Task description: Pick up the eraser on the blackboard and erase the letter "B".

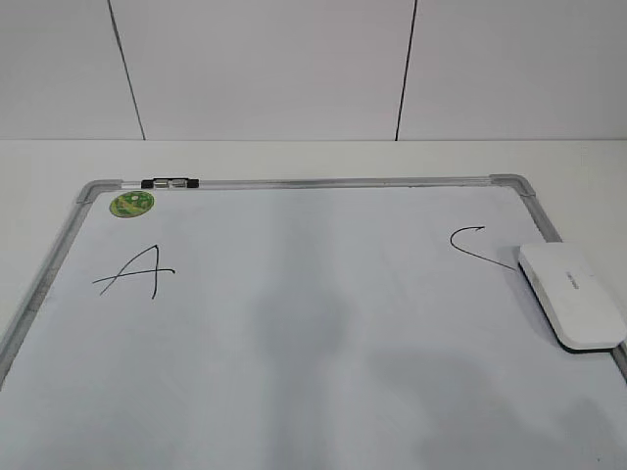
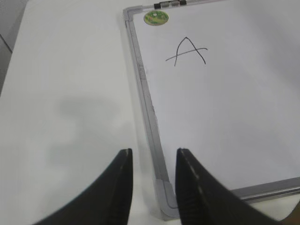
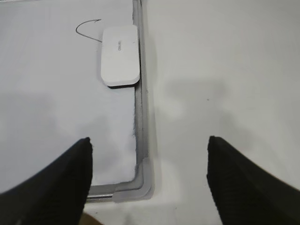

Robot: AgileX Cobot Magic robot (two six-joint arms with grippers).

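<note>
White eraser point(image 3: 120, 55) (flat) beyond right jaws

eraser point(image 1: 572, 296) on blackboard point(image 1: 294, 323), right edge

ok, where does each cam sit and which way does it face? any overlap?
Exterior: front of the table, slanted down at the board, wall behind; no robot parts.
Left wrist: above the board's near-left corner, facing the A; left gripper at bottom.
Right wrist: above the near-right corner, facing the eraser and C; right gripper wide open.
Shared: exterior and right wrist both show the eraser.
</note>
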